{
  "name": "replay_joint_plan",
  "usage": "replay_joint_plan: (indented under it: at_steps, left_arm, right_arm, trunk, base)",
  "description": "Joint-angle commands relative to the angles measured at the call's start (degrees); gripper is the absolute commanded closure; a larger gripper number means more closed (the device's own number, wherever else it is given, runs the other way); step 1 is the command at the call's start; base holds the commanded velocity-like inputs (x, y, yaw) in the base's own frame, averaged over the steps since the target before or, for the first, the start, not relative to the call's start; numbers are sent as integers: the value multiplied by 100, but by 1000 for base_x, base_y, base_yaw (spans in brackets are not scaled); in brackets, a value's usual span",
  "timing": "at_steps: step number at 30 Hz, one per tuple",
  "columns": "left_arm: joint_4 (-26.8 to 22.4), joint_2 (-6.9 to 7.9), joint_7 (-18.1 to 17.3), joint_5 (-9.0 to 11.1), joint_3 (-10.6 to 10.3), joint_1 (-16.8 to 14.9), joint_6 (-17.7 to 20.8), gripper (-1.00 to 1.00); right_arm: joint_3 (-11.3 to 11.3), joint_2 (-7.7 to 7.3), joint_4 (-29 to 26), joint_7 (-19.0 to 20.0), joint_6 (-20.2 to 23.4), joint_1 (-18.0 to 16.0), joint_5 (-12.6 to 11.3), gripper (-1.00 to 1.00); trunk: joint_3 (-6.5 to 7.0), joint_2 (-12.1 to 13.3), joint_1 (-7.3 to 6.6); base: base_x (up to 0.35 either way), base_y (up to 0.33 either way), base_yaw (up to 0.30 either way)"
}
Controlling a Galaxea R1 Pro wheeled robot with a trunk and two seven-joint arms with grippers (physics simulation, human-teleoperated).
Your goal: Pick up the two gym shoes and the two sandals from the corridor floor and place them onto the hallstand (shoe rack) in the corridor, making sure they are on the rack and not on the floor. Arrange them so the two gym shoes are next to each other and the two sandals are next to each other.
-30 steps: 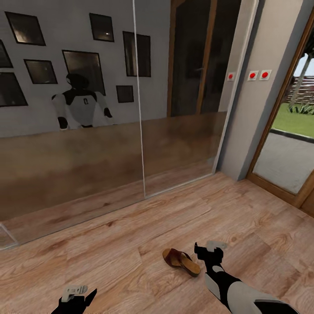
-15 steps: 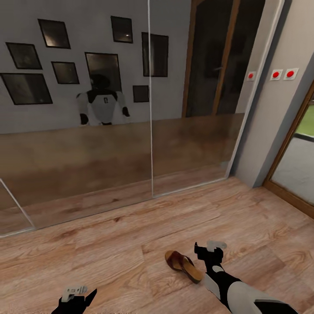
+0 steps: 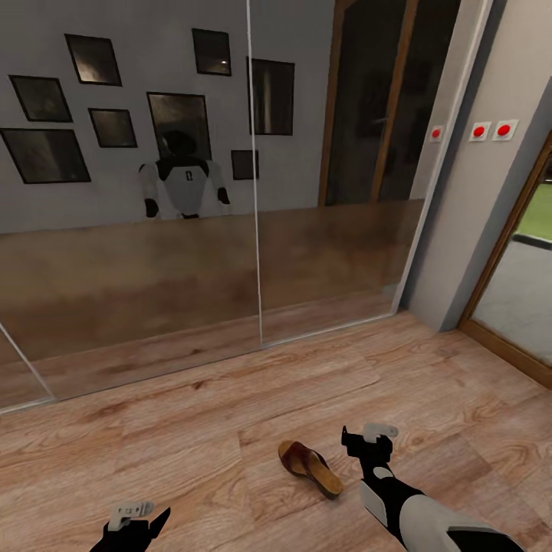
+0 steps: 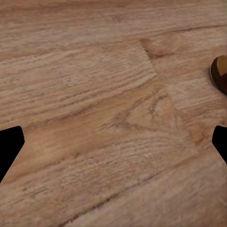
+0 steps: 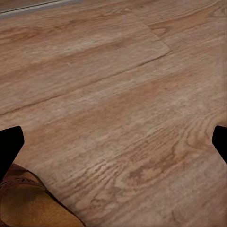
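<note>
My right gripper (image 3: 368, 443) hangs low over the corridor floor (image 3: 192, 429) with its fingers spread wide and nothing between them; in its wrist view bare planks lie between the tips. The left gripper (image 3: 136, 520) is likewise spread and empty, further from the sandal.

Taking the sandal (image 3: 310, 468) as my landmark: it lies flat on the floor, just beside the right gripper on the side toward my left arm, footbed up. The right wrist camera catches its edge (image 5: 33, 203) close by one fingertip, and the left wrist camera picks up its rounded end (image 4: 220, 74) at the far margin.

Since half a second ago the whole head view has shifted slightly, so that is my base moving, not the sandal sliding. The sandal now sits a shade further from the right gripper than it did. I judge I am lining up for a pick, with nothing lifted yet.

Beyond the sandal stands a mirrored sliding door (image 3: 153, 230) reflecting the robot. I can report no rack contents.
</note>
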Motion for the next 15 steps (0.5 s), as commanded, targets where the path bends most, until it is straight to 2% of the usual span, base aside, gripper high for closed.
replay_joint_plan:
  at_steps: [1, 6, 9, 15]
  left_arm:
    - [4, -2, -21, -61, 48, -5, -33, -100]
    - [4, -2, -21, -61, 48, -5, -33, -100]
    - [4, -2, -21, -61, 43, -5, -33, -100]
    - [4, -2, -21, -61, 45, -5, -33, -100]
  right_arm:
    - [-26, 2, 5, -7, -21, -3, 12, -100]
    - [-26, 2, 5, -8, -21, -3, 12, -100]
    - [-26, 2, 5, -7, -21, -3, 12, -100]
    - [-26, 2, 5, -7, -21, -3, 10, -100]
  trunk:
    - [-5, -2, -1]
    - [-5, -2, -1]
    - [-5, -2, -1]
    - [-5, -2, -1]
  base:
    - [0, -5, 54]
    - [-15, -11, 179]
    - [-140, -121, 207]
    - [-177, -162, 49]
